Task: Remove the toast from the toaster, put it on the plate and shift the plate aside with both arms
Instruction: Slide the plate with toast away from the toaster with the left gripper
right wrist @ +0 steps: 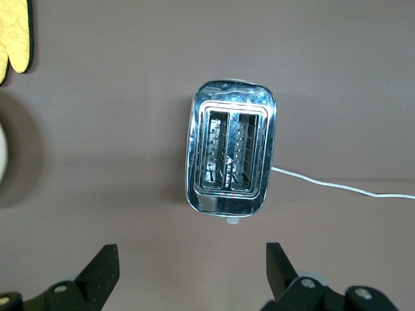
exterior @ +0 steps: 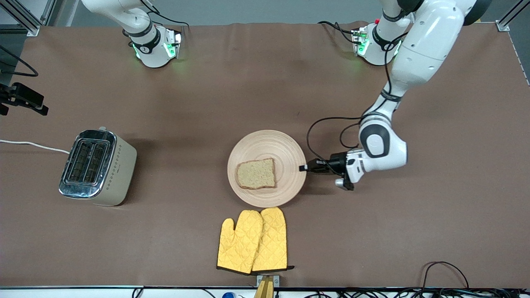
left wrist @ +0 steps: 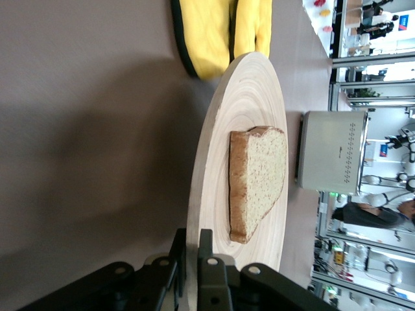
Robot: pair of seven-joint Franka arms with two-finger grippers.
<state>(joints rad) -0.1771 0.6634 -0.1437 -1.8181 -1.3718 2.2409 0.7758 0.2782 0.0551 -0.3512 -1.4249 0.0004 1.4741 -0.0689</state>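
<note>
The toast lies flat on the round pale wooden plate in the middle of the table. My left gripper is low at the plate's rim on the side toward the left arm's end. In the left wrist view the left gripper has one finger on each side of the plate's rim and is shut on it, with the toast just past it. My right gripper is open and empty, high over the table near the toaster. It is at the left edge of the front view.
The chrome-topped toaster stands toward the right arm's end, its slots empty, with a white cord. Two yellow oven mitts lie nearer to the front camera than the plate, almost touching it.
</note>
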